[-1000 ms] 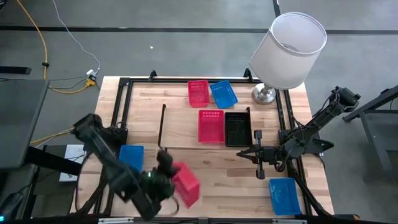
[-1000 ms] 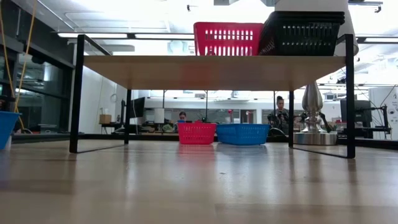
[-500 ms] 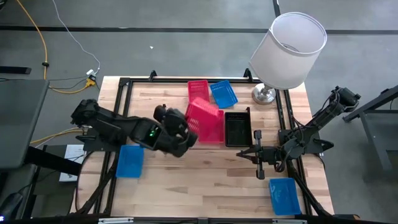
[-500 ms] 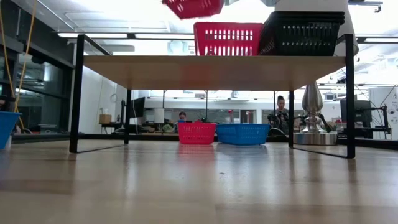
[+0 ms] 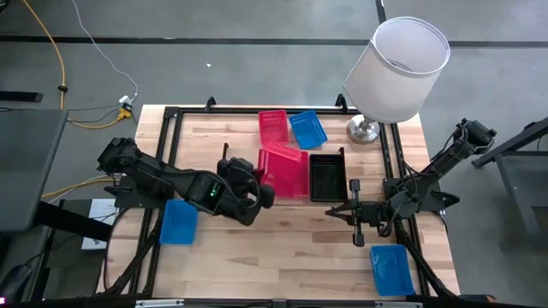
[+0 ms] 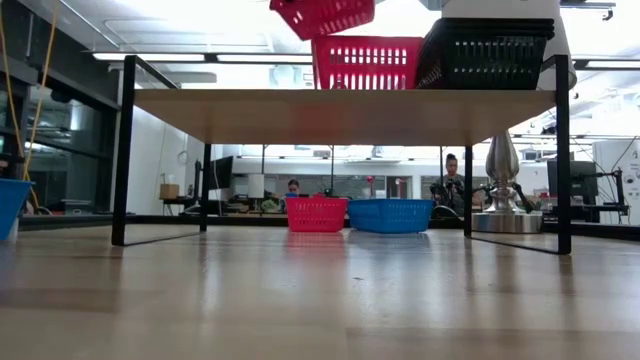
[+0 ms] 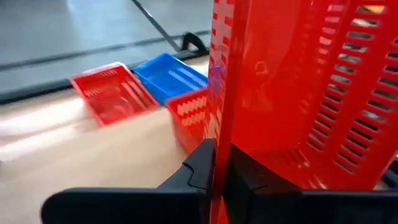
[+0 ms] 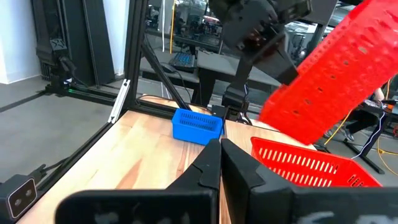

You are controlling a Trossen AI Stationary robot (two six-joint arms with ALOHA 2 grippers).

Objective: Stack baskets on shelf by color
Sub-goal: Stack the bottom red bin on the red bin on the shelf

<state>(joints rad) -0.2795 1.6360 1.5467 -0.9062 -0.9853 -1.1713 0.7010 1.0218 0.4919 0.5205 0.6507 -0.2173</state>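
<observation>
As before, red basket [image 5: 276,156] lower

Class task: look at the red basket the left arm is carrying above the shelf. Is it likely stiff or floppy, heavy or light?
Probably stiff: the held red basket, pinched by one wall in the left gripper, tilts without sagging. Probably light: its walls are perforated.

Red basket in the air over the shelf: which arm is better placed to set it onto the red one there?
Left. The left gripper already holds the tilted red basket above the shelf's red basket. The right gripper waits shut and empty beside the shelf.
</observation>
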